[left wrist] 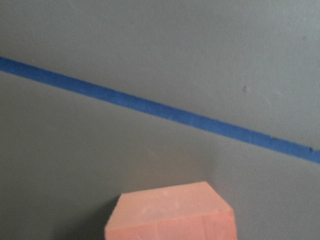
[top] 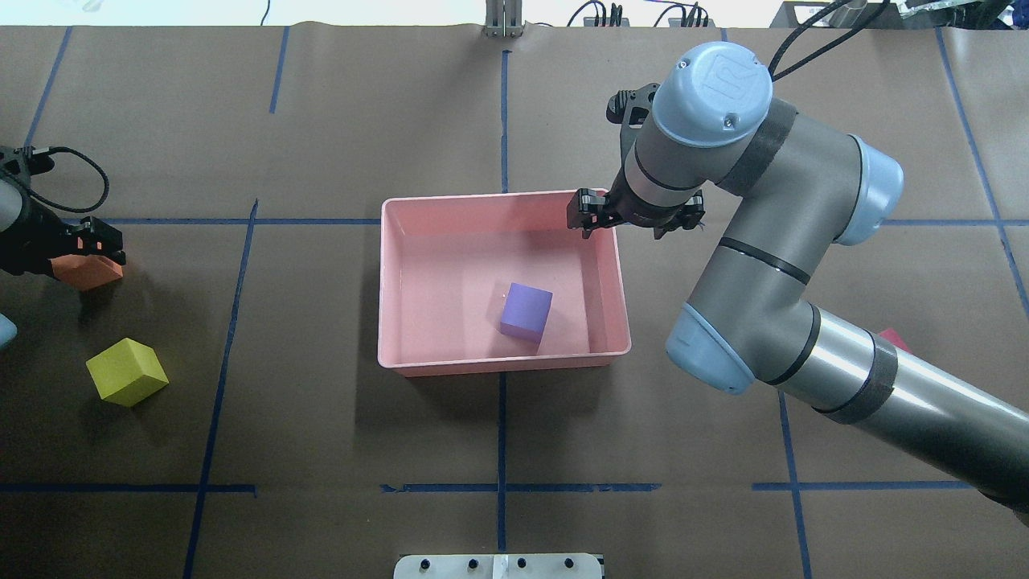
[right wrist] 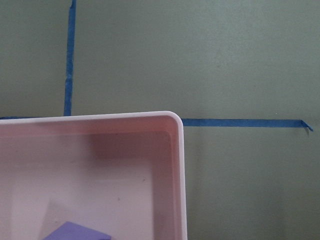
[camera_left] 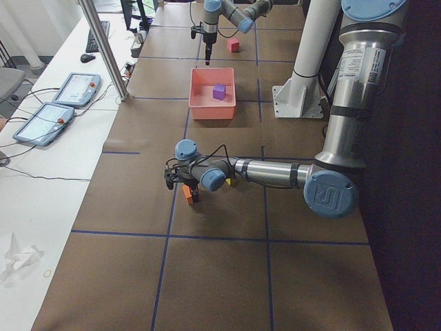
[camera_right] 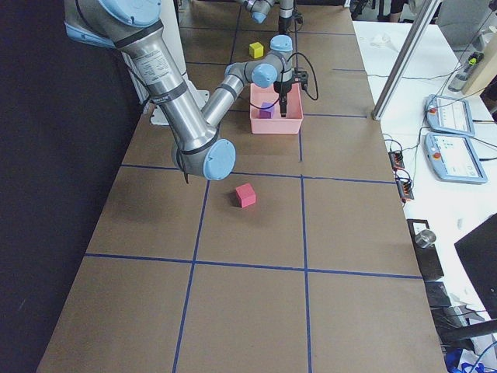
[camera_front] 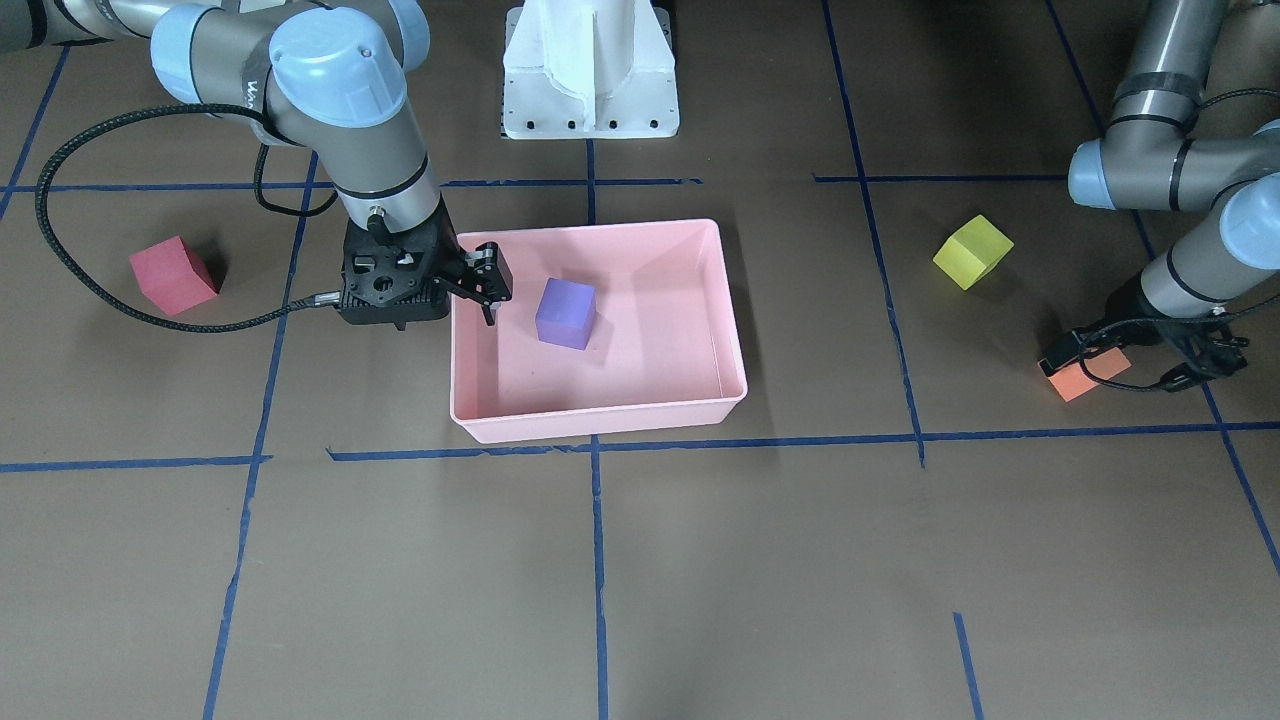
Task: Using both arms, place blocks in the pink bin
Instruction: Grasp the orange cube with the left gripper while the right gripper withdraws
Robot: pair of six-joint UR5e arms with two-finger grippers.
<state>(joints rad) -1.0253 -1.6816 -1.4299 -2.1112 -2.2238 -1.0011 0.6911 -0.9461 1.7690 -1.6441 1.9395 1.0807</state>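
Lying beneath left hand (camera_front: 1108,370): orange block (camera_front: 1076,383).

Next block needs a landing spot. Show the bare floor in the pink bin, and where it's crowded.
Bare: the pink bin floor on the robot's left, between the left wall and the purple cube. Crowded: the right side, with that cube near the robot-side wall and the right gripper over the far corner.

A brown table (camera_front: 700,560), gridded with blue tape (camera_front: 597,560), carries a pink bin (camera_front: 600,420) at its centre; a red block (camera_front: 172,275) lies well apart on one side; a yellow block (camera_front: 972,251) and an orange block (camera_front: 1085,375) lie near each other on the other; a white pedestal (camera_front: 590,70) stands behind the bin.
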